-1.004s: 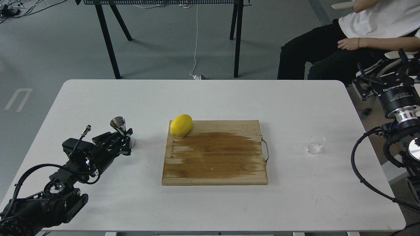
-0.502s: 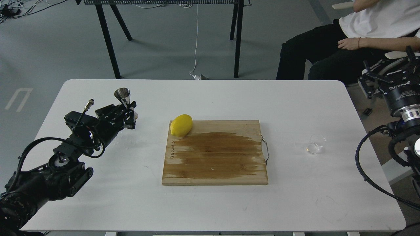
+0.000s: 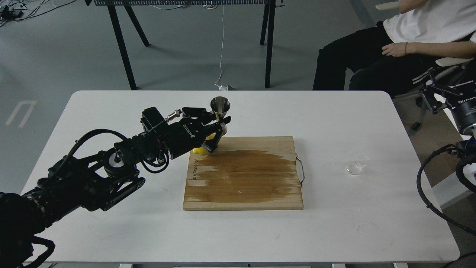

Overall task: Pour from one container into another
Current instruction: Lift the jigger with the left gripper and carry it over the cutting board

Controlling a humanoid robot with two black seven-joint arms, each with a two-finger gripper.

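Observation:
My left gripper (image 3: 220,126) is shut on the shiny steel jigger (image 3: 219,107), holding it upright in the air above the far left corner of the wooden cutting board (image 3: 243,173). The gripper hides most of the yellow lemon (image 3: 200,150); only its lower end and a patch between the fingers show. The small clear glass cup (image 3: 356,163) stands alone on the white table (image 3: 111,111), right of the board's metal handle. My right gripper (image 3: 452,91) is off the table's right edge, far from the cup, with its fingers spread open and nothing between them.
The board has a dark wet patch across its middle. A seated person (image 3: 390,44) is beyond the table's far right corner. Black table legs (image 3: 122,44) stand on the floor behind the table.
My left arm has lifted the jigger off the left side of the table and carried it right, over the lemon and the board's corner. The right gripper drifted further right, away from the table.

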